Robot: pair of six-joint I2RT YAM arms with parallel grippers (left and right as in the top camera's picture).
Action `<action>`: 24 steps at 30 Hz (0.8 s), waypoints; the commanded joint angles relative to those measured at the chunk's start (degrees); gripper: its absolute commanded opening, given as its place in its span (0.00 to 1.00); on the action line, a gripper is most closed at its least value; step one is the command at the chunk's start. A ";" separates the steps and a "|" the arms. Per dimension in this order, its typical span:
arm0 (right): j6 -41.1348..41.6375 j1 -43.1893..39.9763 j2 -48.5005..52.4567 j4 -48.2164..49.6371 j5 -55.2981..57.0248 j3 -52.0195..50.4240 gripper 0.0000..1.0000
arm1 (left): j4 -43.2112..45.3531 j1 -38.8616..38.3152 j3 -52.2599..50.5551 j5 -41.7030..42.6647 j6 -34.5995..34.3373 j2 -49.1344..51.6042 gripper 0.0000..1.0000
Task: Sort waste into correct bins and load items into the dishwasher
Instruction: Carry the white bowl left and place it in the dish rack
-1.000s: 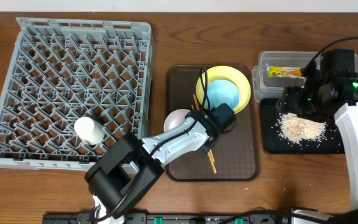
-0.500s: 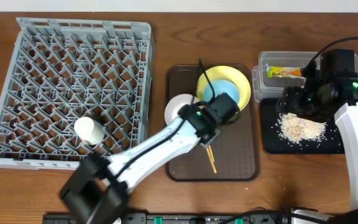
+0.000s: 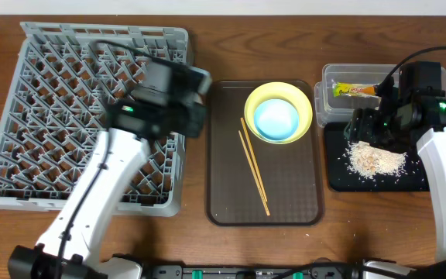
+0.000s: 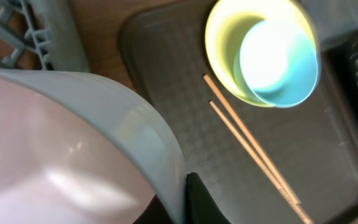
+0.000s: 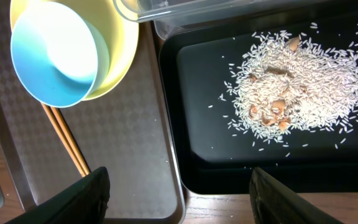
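Note:
My left gripper (image 3: 163, 99) is over the right side of the grey dish rack (image 3: 60, 93). In the left wrist view it (image 4: 182, 202) is shut on the rim of a white bowl (image 4: 73, 143), which fills the left of that view; in the overhead view the arm hides the bowl. A blue bowl (image 3: 276, 118) sits inside a yellow bowl (image 3: 304, 108) on the brown tray (image 3: 285, 201), beside two chopsticks (image 3: 254, 167). My right gripper (image 5: 185, 199) is open and empty, above the edge between the brown tray and the black tray (image 5: 229, 162) with spilled rice (image 5: 297, 81).
A clear container (image 3: 339, 76) holding a yellow wrapper (image 3: 355, 90) stands behind the black tray (image 3: 339, 174). The rice pile (image 3: 374, 159) lies in the middle of that tray. The rack's corner (image 4: 42, 31) shows at the top left of the left wrist view.
My left arm has lifted the white bowl off the brown tray and swung it left, over the dish rack. The right arm has not moved.

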 commanded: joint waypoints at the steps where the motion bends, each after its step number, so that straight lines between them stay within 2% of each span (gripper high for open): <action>1: 0.57 -0.52 -0.76 -0.22 0.52 0.42 0.70 | -0.11 9.53 1.42 21.81 2.64 0.04 0.08; 5: 0.57 -0.52 -0.76 -0.22 0.52 0.42 0.70 | -0.13 18.47 1.42 34.21 2.75 1.68 0.08; 6: 0.57 -0.52 -0.76 -0.22 0.52 0.42 0.70 | -0.17 22.97 1.33 41.29 2.71 3.37 0.08; 10: 0.57 -0.52 -0.76 -0.26 0.52 0.42 0.70 | -0.17 27.82 0.94 49.48 2.69 6.67 0.08; 20: 0.59 -0.52 -0.76 -0.22 0.52 0.42 0.70 | -0.20 34.84 0.76 61.16 2.67 16.57 0.08; 24: 0.57 -0.52 -0.76 -0.28 0.52 0.42 0.70 | -0.90 36.65 0.50 61.86 2.47 20.41 0.07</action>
